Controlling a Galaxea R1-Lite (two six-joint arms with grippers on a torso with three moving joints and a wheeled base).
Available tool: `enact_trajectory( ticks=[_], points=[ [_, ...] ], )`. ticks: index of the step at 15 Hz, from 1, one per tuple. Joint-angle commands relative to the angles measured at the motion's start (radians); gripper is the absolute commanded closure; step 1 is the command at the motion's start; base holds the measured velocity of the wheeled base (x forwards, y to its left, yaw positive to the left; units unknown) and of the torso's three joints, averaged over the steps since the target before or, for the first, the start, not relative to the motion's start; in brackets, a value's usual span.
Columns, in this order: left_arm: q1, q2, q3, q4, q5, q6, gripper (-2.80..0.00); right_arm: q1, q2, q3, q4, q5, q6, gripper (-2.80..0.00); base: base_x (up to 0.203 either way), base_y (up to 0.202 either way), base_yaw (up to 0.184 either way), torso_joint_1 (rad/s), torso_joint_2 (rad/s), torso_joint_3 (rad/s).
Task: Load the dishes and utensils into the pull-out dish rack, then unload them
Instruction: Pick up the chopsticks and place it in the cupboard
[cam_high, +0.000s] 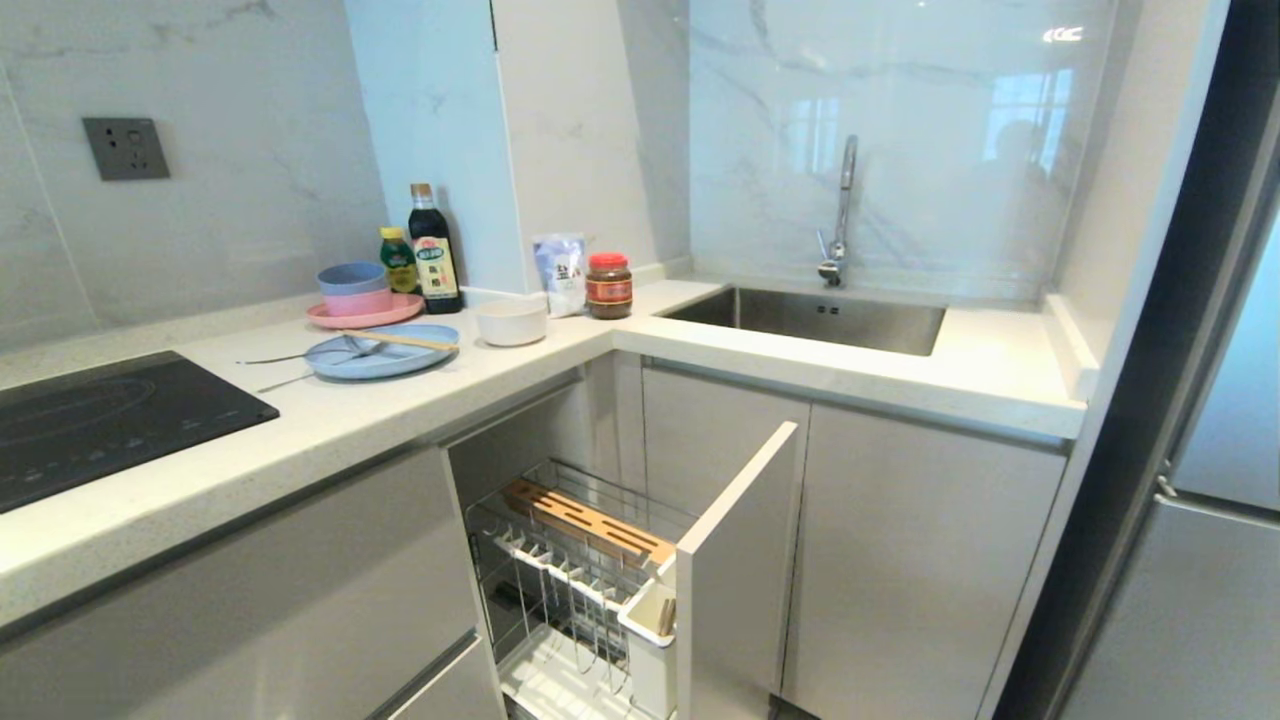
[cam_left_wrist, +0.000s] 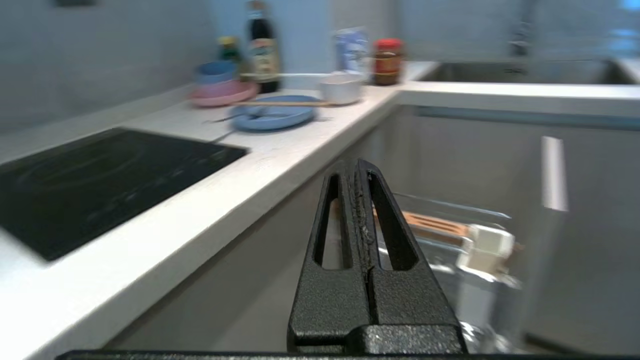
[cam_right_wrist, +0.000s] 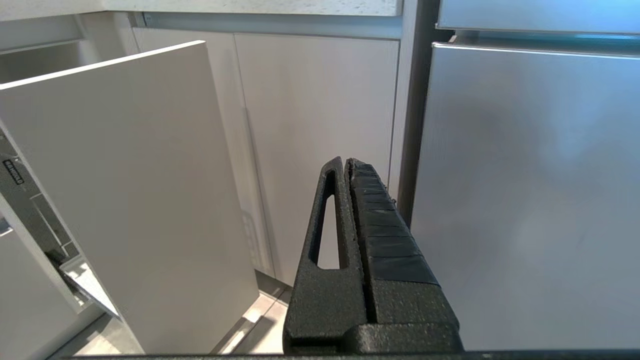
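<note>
On the counter lies the light-blue plate (cam_high: 383, 352) (cam_left_wrist: 274, 114) with the wooden chopsticks (cam_high: 400, 340) (cam_left_wrist: 285, 104) across it and two silver cutlery pieces (cam_high: 300, 358) resting on its left part, handles sticking out over the rim. The small white bowl (cam_high: 512, 321) (cam_left_wrist: 341, 88) stands to its right. Below the counter the pull-out dish rack (cam_high: 590, 560) (cam_left_wrist: 450, 235) is drawn out, with its wooden strip, prongs and white utensil cup (cam_high: 648, 620); nothing lies in it. My left gripper (cam_left_wrist: 358, 167) is shut and empty, held in front of the cabinets below counter height, short of the rack. My right gripper (cam_right_wrist: 347, 165) is shut and empty, low by the fridge. Neither arm shows in the head view.
A pink plate with stacked blue and pink bowls (cam_high: 358, 295), sauce bottles (cam_high: 433, 250), a packet and a red-lidded jar (cam_high: 609, 285) stand at the back. A black hob (cam_high: 100, 420) lies left, the sink (cam_high: 810, 318) right. The rack's tall front panel (cam_high: 735, 590) juts out; a steel fridge (cam_right_wrist: 530, 190) stands at the far right.
</note>
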Motion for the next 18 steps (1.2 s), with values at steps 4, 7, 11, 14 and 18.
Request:
enact_trajectory(
  ticks=[4,7,11,14,18],
  points=[
    [-0.065,-0.297,0.397,-0.282,0.064,0.016,0.0,0.0,-0.004,0.002,0.0,0.0,-0.001,0.0,0.0,0.0,0.0,0.0,0.0,0.0],
    [-0.069,-0.378,0.624,-0.333,0.07,0.019,0.0,-0.001,-0.004,0.002,0.0,-0.001,0.0,0.0,0.0,0.0,0.0,0.0,0.0,0.0],
    [-0.07,-0.394,0.826,-0.499,0.097,0.022,0.0,0.0,-0.004,0.002,0.0,0.0,0.0,0.0,0.0,0.0,0.0,0.0,0.0,0.0],
    [-0.07,-0.395,0.822,-0.476,0.071,-0.009,0.0,0.0,-0.004,0.002,0.0,0.0,0.0,0.0,0.0,0.0,0.0,0.0,0.0,0.0],
    [-0.07,-0.395,0.816,-0.393,0.028,-0.072,0.0,-0.001,-0.004,0.002,0.0,0.0,0.001,0.0,0.0,0.0,0.0,0.0,0.0,0.0]
  ],
)
